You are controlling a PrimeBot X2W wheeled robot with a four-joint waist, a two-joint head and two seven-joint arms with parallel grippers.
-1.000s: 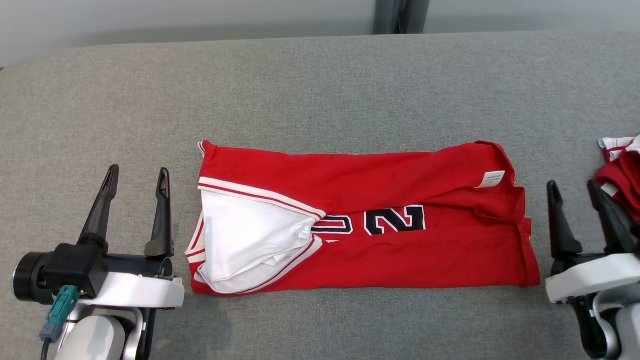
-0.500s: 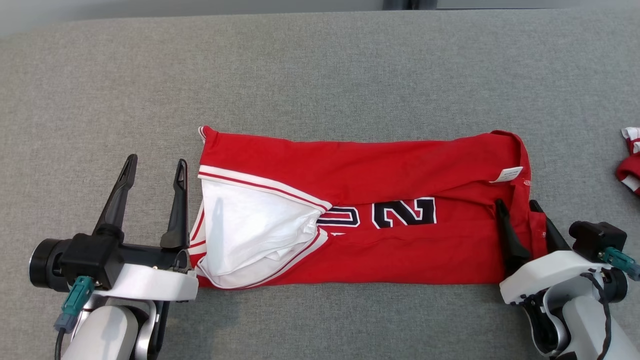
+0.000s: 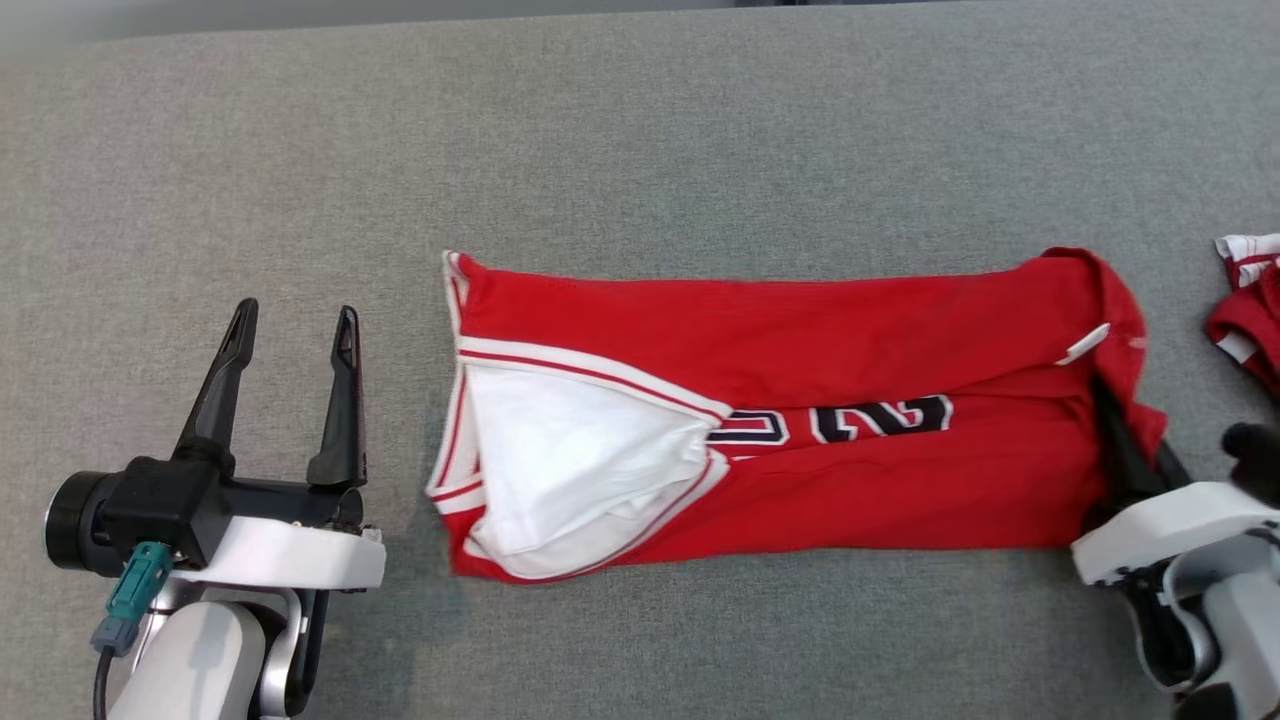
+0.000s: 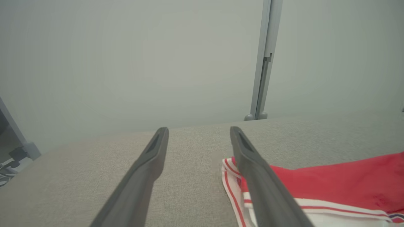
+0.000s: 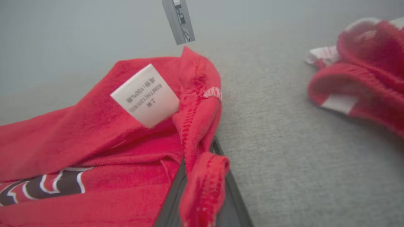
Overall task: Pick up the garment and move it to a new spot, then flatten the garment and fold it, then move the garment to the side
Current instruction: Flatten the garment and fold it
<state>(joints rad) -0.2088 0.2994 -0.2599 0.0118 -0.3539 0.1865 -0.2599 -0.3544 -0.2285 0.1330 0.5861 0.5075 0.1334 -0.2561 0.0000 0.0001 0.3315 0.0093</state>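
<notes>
One red jersey (image 3: 800, 400), folded into a long band, lies across the middle of the grey padded table (image 3: 640, 130), with its white lining at the left end. The right gripper (image 3: 1140, 445) is clamped on its right hem. One second red-and-white bundle (image 3: 1245, 300) lies apart, further right. The left gripper (image 3: 296, 312) sits near the jersey's left end, fingers spread, holding nothing. The right wrist view shows print on the single white label (image 5: 145, 94). The left wrist view adds one grey post (image 4: 263, 60) behind the table.
</notes>
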